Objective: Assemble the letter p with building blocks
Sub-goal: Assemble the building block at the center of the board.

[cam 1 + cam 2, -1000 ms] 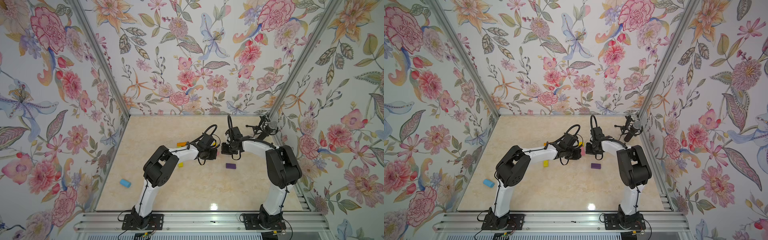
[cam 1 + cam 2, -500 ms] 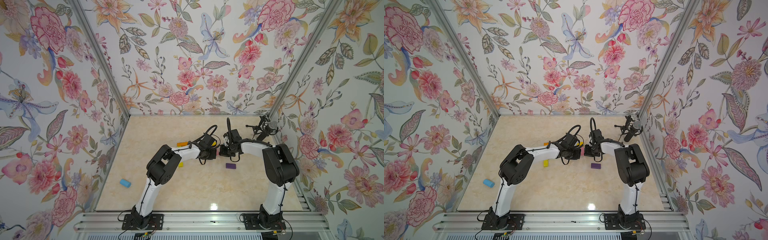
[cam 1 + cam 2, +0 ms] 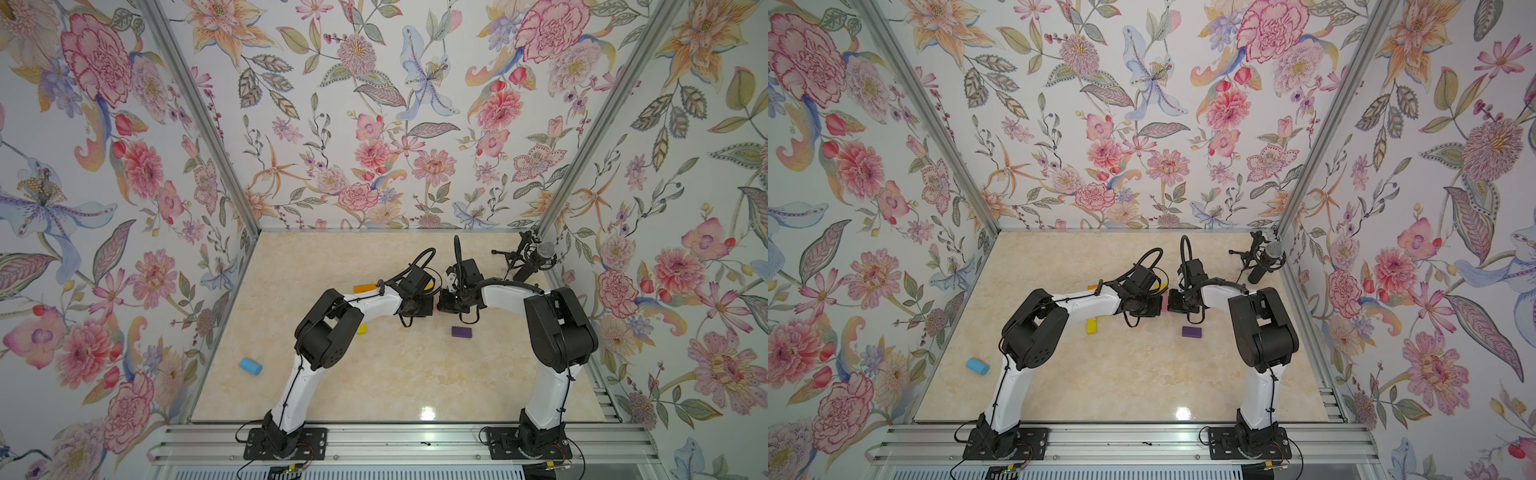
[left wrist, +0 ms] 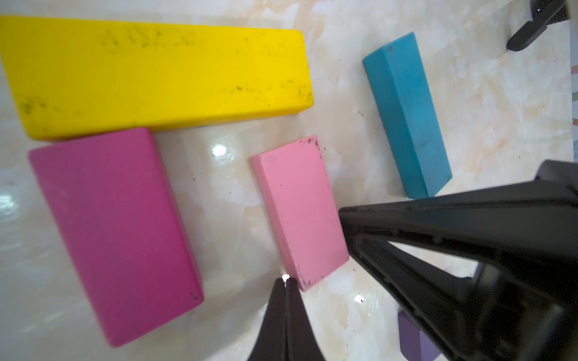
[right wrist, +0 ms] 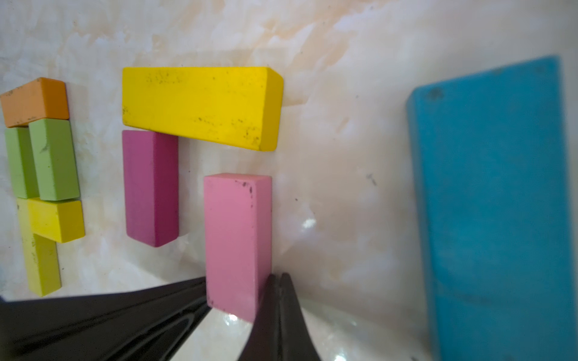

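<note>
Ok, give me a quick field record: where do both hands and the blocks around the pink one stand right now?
left hand: shut, tips at a corner of the pink block
right hand: shut, tips beside its opposite long side
pink block: flat, a gap short of the long yellow block
magenta block: flat, butted against the long yellow block
teal block: flat, apart from the others
purple block: flat, on its own

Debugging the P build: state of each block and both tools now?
Pink block: flat, ungripped, apart from other blocks.
Yellow bar: flat.
Magenta block: flat, against yellow bar.
Teal block: lying, alone.
Purple block: flat, alone.
Side cluster: blocks packed together.
Blue cylinder: on its side, alone.
Left tool: shut, empty, at pink block's corner.
Right tool: shut, empty, against pink block's side.
</note>
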